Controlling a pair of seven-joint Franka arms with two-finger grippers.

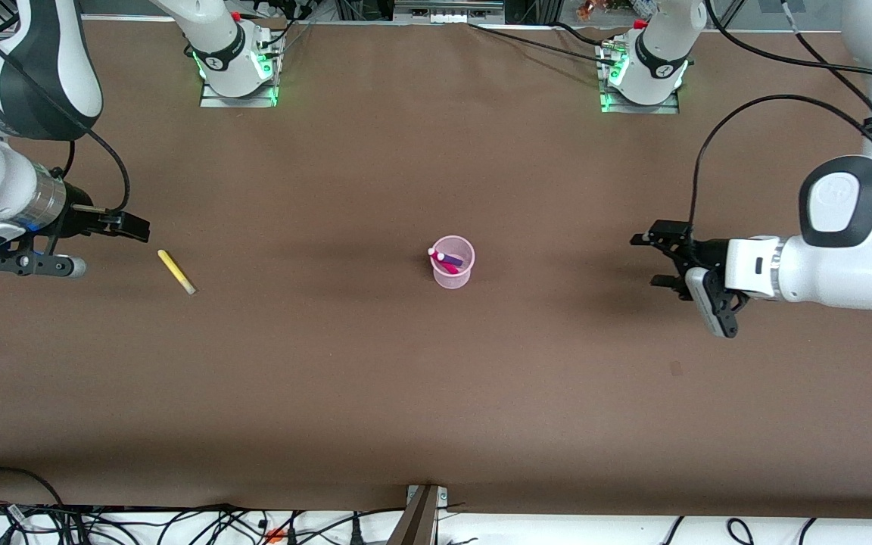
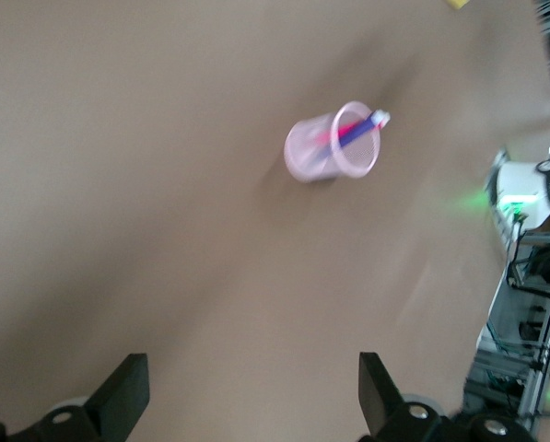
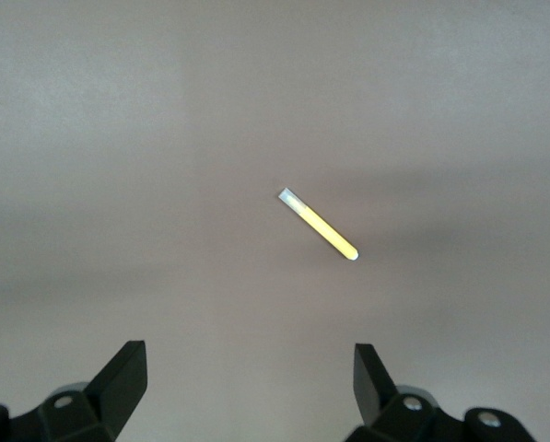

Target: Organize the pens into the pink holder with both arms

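A translucent, tapered pink holder (image 1: pixel 453 262) stands on the matte brown table (image 1: pixel 375 363) between both claws, holding magenta and purple pens. The slim yellow pen (image 1: pixel 176 272) lies flat beside the released right claw (image 1: pixel 124 226); the left claw (image 1: pixel 652 260) also gapes empty.

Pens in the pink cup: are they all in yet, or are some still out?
Not all. The pink holder already has a magenta pen and a purple pen in it. Nothing is in hand: the right gripper and left gripper are both open and empty. The yellow pen lies on the table by the right gripper. No green pen shows.
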